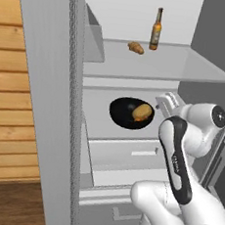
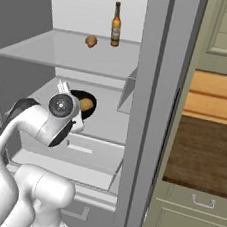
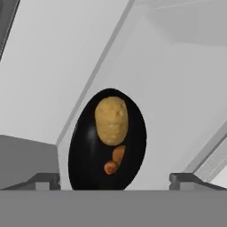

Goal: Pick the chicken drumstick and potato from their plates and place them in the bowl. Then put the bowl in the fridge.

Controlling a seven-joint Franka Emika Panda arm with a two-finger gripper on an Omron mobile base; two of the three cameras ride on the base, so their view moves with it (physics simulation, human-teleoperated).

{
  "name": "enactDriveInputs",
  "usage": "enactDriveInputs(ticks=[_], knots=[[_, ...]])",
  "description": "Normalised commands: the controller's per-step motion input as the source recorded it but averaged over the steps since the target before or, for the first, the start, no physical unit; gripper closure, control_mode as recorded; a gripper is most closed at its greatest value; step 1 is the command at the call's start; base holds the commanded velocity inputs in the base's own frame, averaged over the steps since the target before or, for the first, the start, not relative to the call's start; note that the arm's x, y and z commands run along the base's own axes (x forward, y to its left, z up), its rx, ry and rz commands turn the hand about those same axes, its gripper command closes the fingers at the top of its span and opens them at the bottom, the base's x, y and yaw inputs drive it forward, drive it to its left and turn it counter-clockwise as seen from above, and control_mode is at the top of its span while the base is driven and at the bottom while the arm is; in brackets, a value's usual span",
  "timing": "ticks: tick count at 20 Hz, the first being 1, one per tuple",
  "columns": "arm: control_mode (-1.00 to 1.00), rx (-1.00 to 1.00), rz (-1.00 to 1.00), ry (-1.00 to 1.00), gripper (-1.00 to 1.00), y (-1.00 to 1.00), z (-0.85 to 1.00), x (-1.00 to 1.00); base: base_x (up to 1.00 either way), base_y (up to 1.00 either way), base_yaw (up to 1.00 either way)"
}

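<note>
The glossy black bowl (image 1: 118,113) stands on the fridge's (image 1: 39,77) middle shelf (image 1: 100,128). The tan potato (image 1: 143,111) lies in it, with the orange drumstick (image 1: 139,119) against its near side. From the right base view the bowl (image 2: 89,96) and potato (image 2: 86,104) are partly behind my arm. In the hand view the bowl (image 3: 84,155) holds the potato (image 3: 111,120) and the drumstick (image 3: 115,160). My gripper (image 3: 114,181) is open, its fingertips (image 3: 44,179) wide apart and a little back from the bowl's rim, holding nothing. It hovers just in front of the bowl (image 1: 163,102). The plates are out of view.
On the upper shelf (image 1: 163,66) stand a brown bottle (image 1: 156,29) and a darker brown lumpy food piece (image 1: 136,48). A drawer (image 1: 124,155) sits under the bowl's shelf. A small door bin (image 1: 95,41) juts out at the left. The fridge's side wall (image 2: 145,114) stands right of the arm.
</note>
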Motion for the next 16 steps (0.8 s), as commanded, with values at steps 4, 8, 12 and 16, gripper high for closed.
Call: enactDriveInputs(ticks=[4,8,12,16], knots=[[-1.00,-0.04,0.00,0.16,-1.00,-0.01,0.99,-1.00,0.00,0.00,0.00],[-1.00,-0.04,0.00,0.10,-1.00,0.00,0.88,-0.89,0.00,0.00,0.00],[-1.00,-0.02,0.00,0.05,-1.00,0.00,0.48,-0.49,0.00,0.00,0.00],[-1.00,-0.32,0.12,0.03,-1.00,0.18,0.04,-0.09,0.00,0.00,0.00]])
